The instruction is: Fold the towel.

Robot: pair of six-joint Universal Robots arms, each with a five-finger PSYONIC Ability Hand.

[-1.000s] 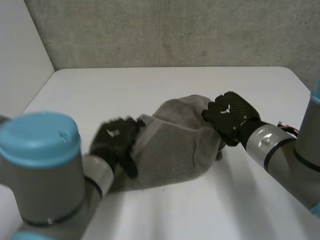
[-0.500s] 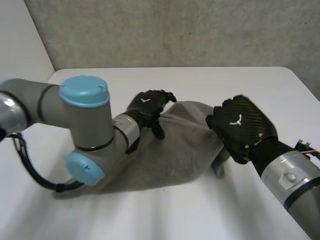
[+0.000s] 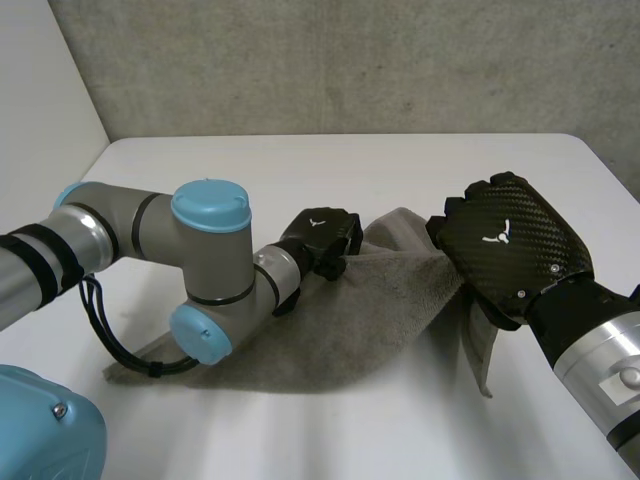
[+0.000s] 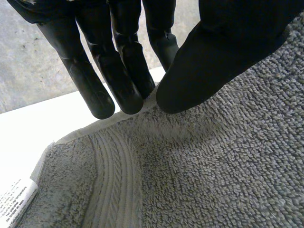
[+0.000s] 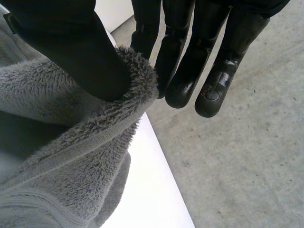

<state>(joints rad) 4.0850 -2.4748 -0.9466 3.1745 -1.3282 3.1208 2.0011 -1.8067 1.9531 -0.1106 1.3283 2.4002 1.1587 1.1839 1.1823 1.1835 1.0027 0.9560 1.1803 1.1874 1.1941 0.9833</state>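
Head view has the grey towel (image 3: pixel 360 320) stretched between the two hands over the white surface (image 3: pixel 300 170), its near-left corner lying flat and its right end lifted. A second ago it was a bunched heap with the left hand raised at its left side. Since then the left arm has swung across, so the left hand (image 3: pixel 322 240) now sits at the far edge, and the right hand (image 3: pixel 505 250) has drawn away to the right with its end. The cloth has opened out, and a flap hangs down below the right hand.

Left wrist view shows straight fingers (image 4: pixel 118 80) and the thumb (image 4: pixel 204 71) pinching the towel's hemmed edge, with a white label (image 4: pixel 14 199) near a corner. Right wrist view shows the thumb (image 5: pixel 71 52) pressing a fold of the pile against the fingers (image 5: pixel 180 71), so that hand grips the towel too.

My reading is that the towel is being pulled open, not yet folded. With both hands on the far side, the next sensible move is to spread it flat and then bring one edge over.
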